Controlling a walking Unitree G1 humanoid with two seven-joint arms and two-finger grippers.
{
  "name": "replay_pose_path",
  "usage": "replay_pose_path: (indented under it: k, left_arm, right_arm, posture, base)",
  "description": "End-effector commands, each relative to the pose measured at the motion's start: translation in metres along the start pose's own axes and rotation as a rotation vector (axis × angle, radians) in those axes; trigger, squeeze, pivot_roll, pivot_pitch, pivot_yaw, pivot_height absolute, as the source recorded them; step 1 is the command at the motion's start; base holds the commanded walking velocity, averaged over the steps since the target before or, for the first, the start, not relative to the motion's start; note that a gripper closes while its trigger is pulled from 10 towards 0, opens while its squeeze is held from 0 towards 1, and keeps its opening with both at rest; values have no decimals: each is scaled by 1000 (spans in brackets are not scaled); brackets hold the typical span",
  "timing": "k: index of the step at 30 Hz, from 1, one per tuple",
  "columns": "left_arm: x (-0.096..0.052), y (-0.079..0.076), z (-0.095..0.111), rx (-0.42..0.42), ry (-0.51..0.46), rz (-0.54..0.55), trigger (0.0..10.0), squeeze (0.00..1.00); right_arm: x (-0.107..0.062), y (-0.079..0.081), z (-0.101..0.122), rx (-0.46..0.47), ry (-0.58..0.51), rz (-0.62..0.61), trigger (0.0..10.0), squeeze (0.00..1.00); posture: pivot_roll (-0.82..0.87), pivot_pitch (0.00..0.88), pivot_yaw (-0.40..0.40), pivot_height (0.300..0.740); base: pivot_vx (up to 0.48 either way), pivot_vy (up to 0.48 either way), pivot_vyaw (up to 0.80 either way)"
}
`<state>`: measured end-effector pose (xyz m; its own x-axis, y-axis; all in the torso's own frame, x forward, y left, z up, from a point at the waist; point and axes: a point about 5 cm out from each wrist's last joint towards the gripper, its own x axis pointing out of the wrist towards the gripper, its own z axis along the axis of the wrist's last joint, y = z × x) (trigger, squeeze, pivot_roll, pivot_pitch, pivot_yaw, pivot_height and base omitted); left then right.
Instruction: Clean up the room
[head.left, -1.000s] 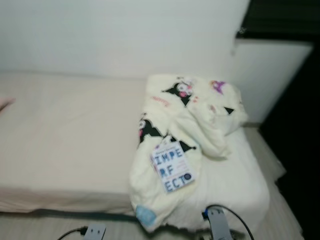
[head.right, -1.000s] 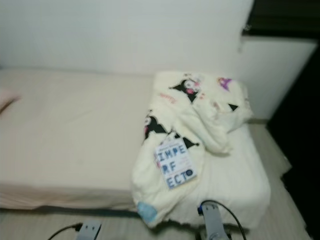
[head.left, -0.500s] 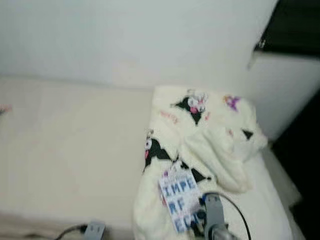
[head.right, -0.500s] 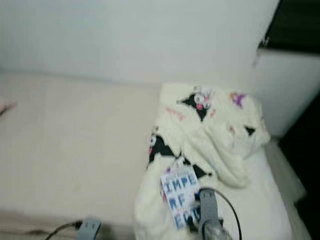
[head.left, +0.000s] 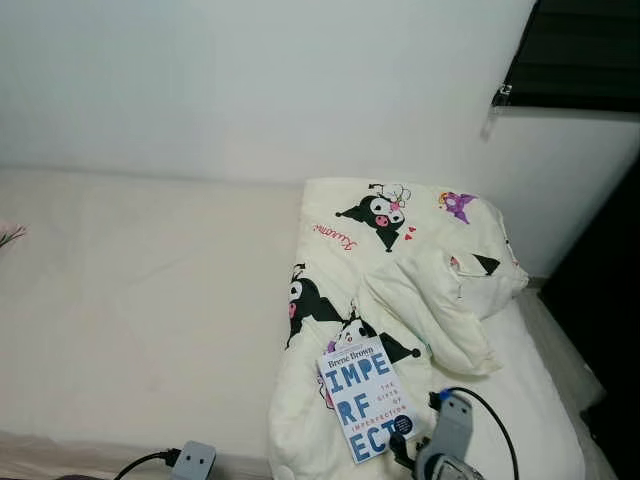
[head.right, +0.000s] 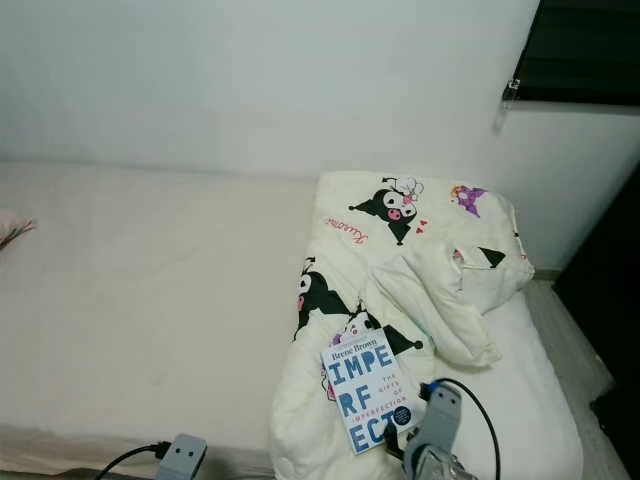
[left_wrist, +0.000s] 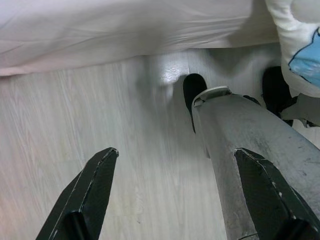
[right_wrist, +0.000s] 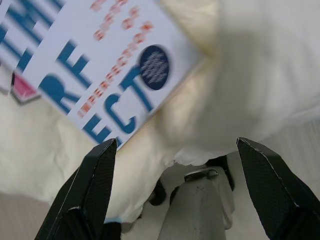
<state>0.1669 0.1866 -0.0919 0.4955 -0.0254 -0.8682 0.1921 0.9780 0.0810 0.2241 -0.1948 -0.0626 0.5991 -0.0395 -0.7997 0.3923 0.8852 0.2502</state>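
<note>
Beside the book (head.left: 366, 402), the right end effector (right_wrist: 177, 165) has turned, open.

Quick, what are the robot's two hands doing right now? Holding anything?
Left gripper: open, holding nothing, hanging over the floor.
Right gripper: open, holding nothing, near the book.

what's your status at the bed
Right gripper open, near book corner. Left gripper open, high over floor. Book lies on crumpled blanket; nothing blocking.
</note>
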Motion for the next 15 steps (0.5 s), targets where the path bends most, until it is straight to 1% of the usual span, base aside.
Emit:
replay_pose_path:
  k: [1, 2, 3, 5, 7, 9, 11, 15]
  left_arm:
    - [-1, 3, -5, 18, 22, 7, 10000, 0]
    - [-1, 3, -5, 20, 22, 7, 10000, 0]
    - [-1, 3, -5, 20, 22, 7, 10000, 0]
    - [-1, 4, -5, 24, 22, 10, 10000, 0]
    - [-1, 4, -5, 24, 22, 10, 10000, 0]
    - [-1, 4, -5, 30, 21, 13, 10000, 0]
    - [-1, 5, -5, 44, 21, 14, 10000, 0]
    - [-1, 6, -5, 66, 23, 16, 10000, 0]
  right_arm:
    - [0, -3, 0, 45, -6, -13, 10000, 0]
    - [-1, -5, 1, 71, -14, -14, 10000, 0]
    - [-1, -5, 1, 71, -14, -14, 10000, 0]
    - [-1, -5, 6, 132, -39, 4, 10000, 0]
    - [-1, -5, 6, 132, -39, 4, 10000, 0]
    - [0, -1, 11, 199, -66, 46, 10000, 0]
    - [0, 3, 14, 236, -75, 78, 10000, 0]
    - [0, 6, 12, 256, -75, 95, 10000, 0]
  posture:
    - [-63, 63, -11, 700]
    - [-61, 65, -10, 695]
    - [-61, 65, -10, 695]
    - [-51, 74, -7, 685]
    - [-51, 74, -7, 685]
    - [-45, 76, -4, 675]
    - [-42, 77, 1, 665]
    - [-37, 81, 4, 650]
  base:
    - [0, 0, 0]
    - [0, 0, 0]
    - [0, 0, 0]
    - [0, 0, 0]
    - [0, 0, 0]
    - [0, 0, 0]
    - [0, 0, 0]
    - [0, 0, 0]
